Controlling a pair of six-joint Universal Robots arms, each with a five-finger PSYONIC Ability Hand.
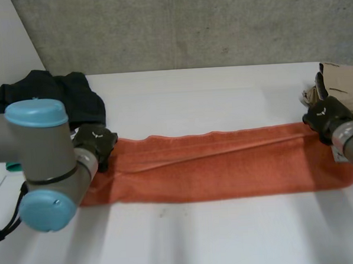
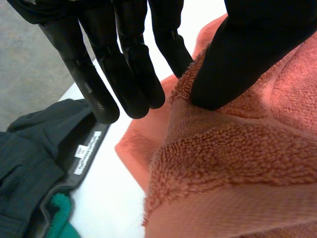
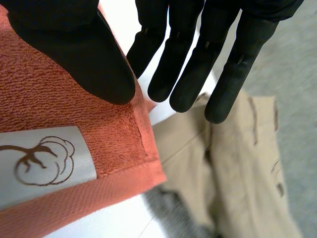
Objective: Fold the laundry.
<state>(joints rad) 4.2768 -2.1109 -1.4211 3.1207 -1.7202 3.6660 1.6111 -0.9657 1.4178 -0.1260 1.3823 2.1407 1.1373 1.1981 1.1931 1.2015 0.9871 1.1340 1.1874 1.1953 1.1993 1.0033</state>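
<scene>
I see the orange terry-cloth towel (image 1: 225, 162) lying as a long flat band across the white desk (image 1: 229, 235) from nine to three o'clock, with a crease along its length. A grey label (image 3: 44, 163) printed with a cotton boll sits at its three o'clock end.

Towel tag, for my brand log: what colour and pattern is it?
Grey tag, brown cotton-boll print; right wrist view.

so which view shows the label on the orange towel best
Right wrist view: the grey label, cotton drawing legible, lies on the orange towel by the right hand. Head view gives a pale speck; left wrist view, the towel's other end.
</scene>
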